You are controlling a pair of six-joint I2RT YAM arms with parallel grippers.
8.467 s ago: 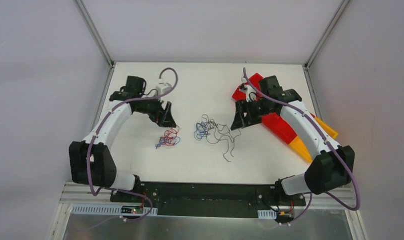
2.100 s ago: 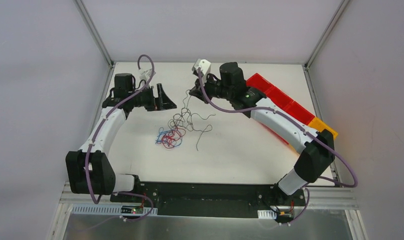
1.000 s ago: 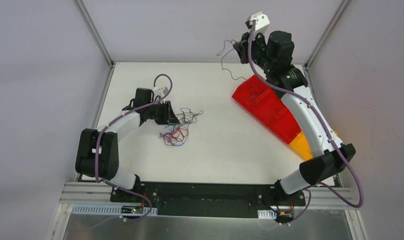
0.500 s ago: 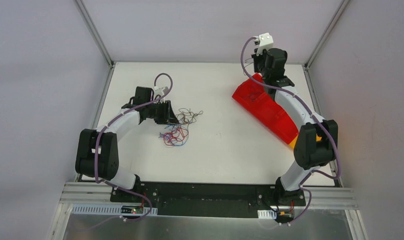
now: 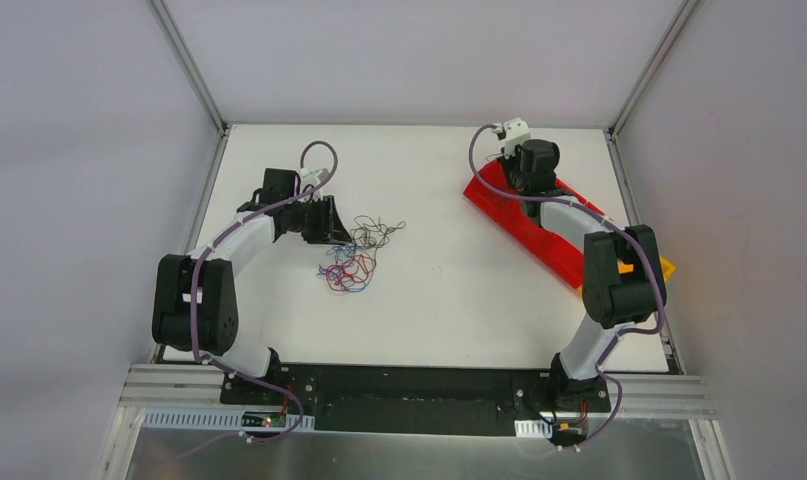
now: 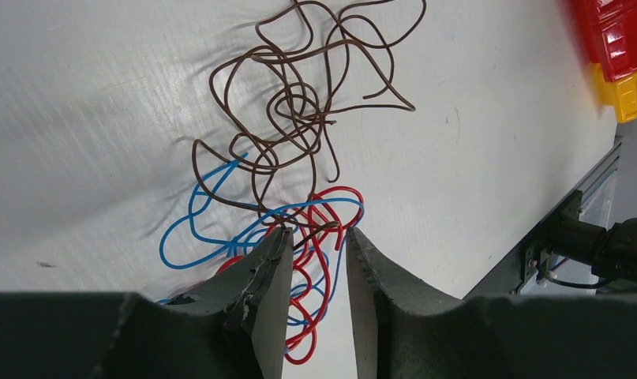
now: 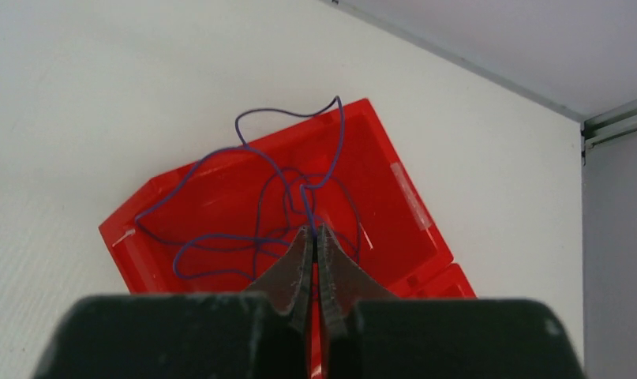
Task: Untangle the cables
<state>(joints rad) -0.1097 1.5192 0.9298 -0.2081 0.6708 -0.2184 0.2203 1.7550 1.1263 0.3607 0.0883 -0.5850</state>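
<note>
Our left claw point(image 6: 319, 234) stands open, tips straddling red and blue strands of the cables point(image 6: 295, 142) on the counter point(image 6: 473, 158), brown loops just beyond. Our right claw point(image 7: 313, 230) pinches one dark wire point(image 7: 303, 207), looping over the red bin point(image 7: 394, 229) below.

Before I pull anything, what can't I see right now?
Top view: the right hand and its dark wire, hidden under the wrist; crossings in the tangle, too small.
Left wrist view: lower ends of the red wires and blue wire, behind the left hand.
Right wrist view: whether that wire touches the red bin; the bin's near side, behind the hand.
</note>
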